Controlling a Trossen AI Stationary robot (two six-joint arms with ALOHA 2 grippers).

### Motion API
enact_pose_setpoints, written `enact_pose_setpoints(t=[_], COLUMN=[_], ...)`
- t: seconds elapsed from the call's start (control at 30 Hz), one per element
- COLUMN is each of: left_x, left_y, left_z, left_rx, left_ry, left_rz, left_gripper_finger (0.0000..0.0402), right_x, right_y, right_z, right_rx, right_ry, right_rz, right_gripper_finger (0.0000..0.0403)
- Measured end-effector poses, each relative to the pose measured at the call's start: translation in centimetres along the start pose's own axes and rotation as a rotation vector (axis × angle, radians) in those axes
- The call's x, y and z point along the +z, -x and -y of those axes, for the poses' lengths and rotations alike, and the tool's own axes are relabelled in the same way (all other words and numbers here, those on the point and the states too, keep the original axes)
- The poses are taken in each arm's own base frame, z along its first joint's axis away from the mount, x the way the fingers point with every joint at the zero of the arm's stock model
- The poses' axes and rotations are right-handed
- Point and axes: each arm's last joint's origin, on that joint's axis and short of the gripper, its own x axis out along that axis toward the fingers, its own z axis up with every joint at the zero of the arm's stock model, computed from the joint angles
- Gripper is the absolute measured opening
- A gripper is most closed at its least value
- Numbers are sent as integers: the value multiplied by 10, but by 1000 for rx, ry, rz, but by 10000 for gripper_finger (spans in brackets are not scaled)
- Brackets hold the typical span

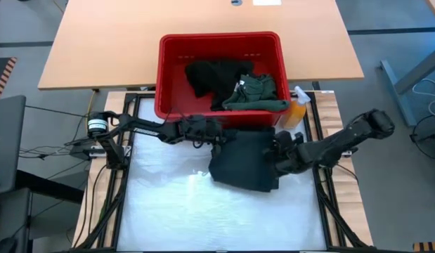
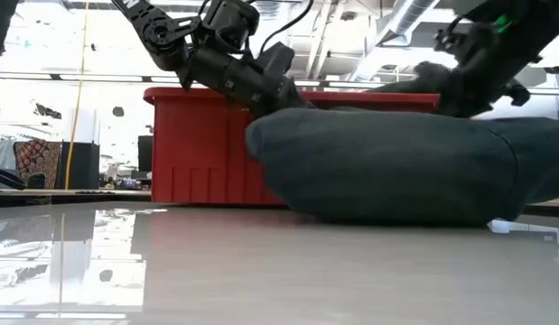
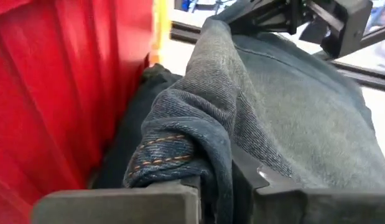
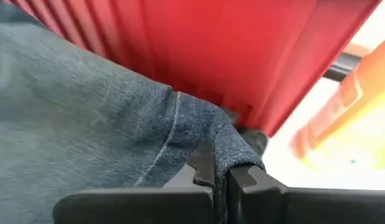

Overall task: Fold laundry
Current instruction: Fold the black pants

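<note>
A dark teal denim garment point(image 1: 245, 163) lies bunched on the white table top just in front of the red basket point(image 1: 168, 77). In the low view it is a broad heap point(image 2: 396, 167). My left gripper point(image 1: 218, 133) reaches in from the left and is shut on the garment's far left edge. At the garment's far right edge, my right gripper point(image 1: 279, 151) comes in from the right and is shut on it. A black garment point(image 1: 210, 74) and a green shirt point(image 1: 256, 91) lie inside the basket. My left gripper pinches a bunched hem with orange stitching point(image 3: 173, 155) between its two fingers, several layers gathered. The fingers slant down from the table's left, close to the basket wall. The held edge is raised; the rest of the garment lies on the table. My right gripper pinches a seamed edge of the denim point(image 4: 226, 149) between its two fingers, next to the basket's near wall. It comes in slanting down from the table's right. The cloth falls away from the fingers onto the heap on the table.
An orange spray bottle point(image 1: 296, 112) stands by the basket's near right corner, just beyond my right gripper. Black frame rails point(image 1: 322, 176) run along the table's sides. The white surface point(image 1: 175, 211) stretches toward the near edge in front of the garment.
</note>
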Motion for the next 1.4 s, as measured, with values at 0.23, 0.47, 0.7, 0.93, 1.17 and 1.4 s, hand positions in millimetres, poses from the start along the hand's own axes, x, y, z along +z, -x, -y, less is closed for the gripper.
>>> enact_pose_setpoints(t=[0.23, 0.47, 0.7, 0.93, 1.17, 1.4], left_x=[-6, 13, 24, 17, 13, 22], left_y=[0, 6, 9, 11, 17, 28], left_z=[7, 15, 20, 22, 21, 25], left_rx=[51, 178, 121, 57, 75, 23], left_ry=[-140, -234, -217, -233, -276, -259], left_rz=[-44, -120, -118, -202, -276, -264], left_gripper_finger=[91, 142, 143, 138, 138, 138], right_x=[-5, -11, -14, -15, -16, -17], right_y=[-20, -37, -42, -42, -43, -43], right_z=[-9, -14, -18, -16, -15, -14], right_rx=[-61, -122, -118, -125, -120, -116], right_ry=[124, 137, 129, 143, 134, 135], right_rz=[-69, -119, -154, -192, -248, -293], right_gripper_finger=[21, 21, 21, 21, 23, 29])
